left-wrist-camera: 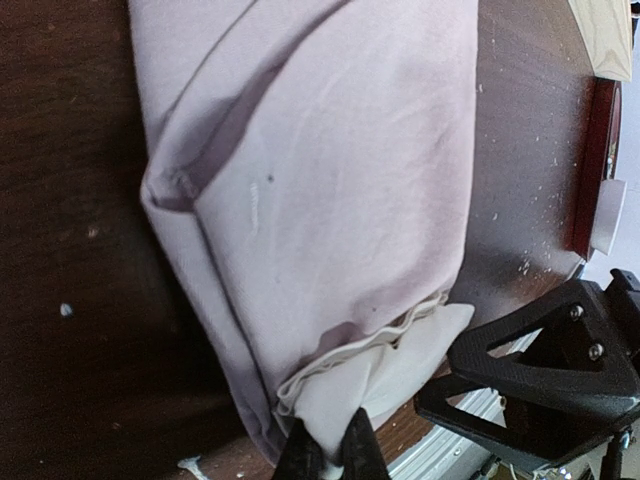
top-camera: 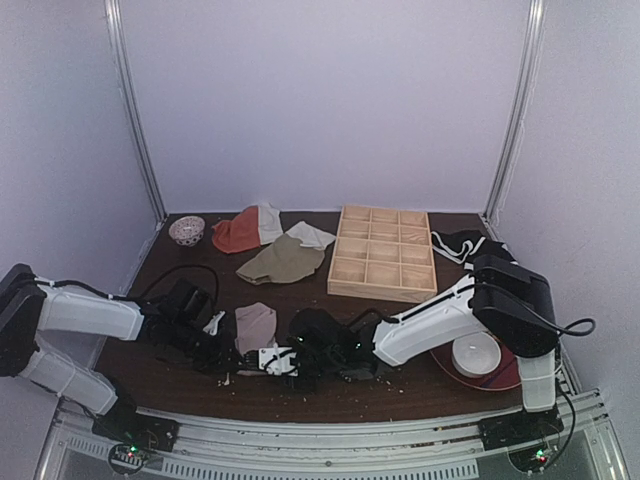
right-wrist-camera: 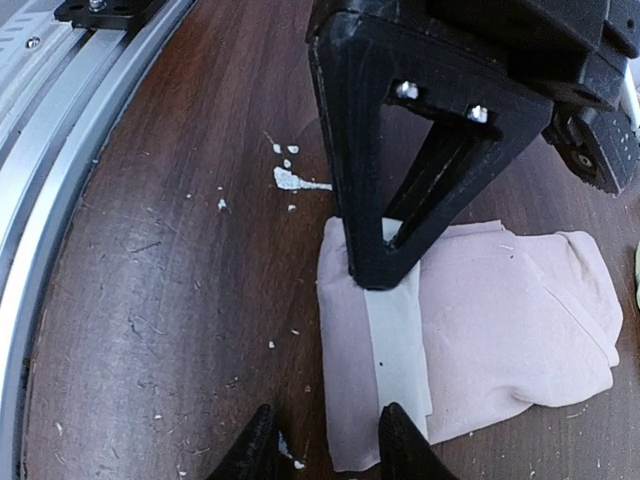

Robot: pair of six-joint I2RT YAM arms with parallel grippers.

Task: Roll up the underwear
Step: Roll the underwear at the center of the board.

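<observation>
The underwear point(left-wrist-camera: 330, 180) lies at the near edge of the tabletop point(right-wrist-camera: 150, 300), a little left of centre, between the two arms. It is soft, matte, dusty mauve-pink cloth, folded into a thick, rounded packet with a diagonal seam across its top layer. Its wide white waistband point(right-wrist-camera: 400, 345) shows as a flat strip along one end. There are a few dark specks on the band, too small to read.

The left gripper point(left-wrist-camera: 330, 458) has its black fingertips pinched together on the edge of that waistband. The right gripper point(right-wrist-camera: 330, 450) hangs low just beside the same end with its fingers apart. One fingertip is over the cloth's edge and the other over bare wood.

The tabletop is dark, streaky wood grain, dusted with white crumbs point(right-wrist-camera: 290, 180). Farther back lie a pale wooden tray point(top-camera: 382, 252) divided into square compartments, a crumpled olive-green cloth point(top-camera: 280, 260) and an orange-red and white cloth point(top-camera: 238, 235).
</observation>
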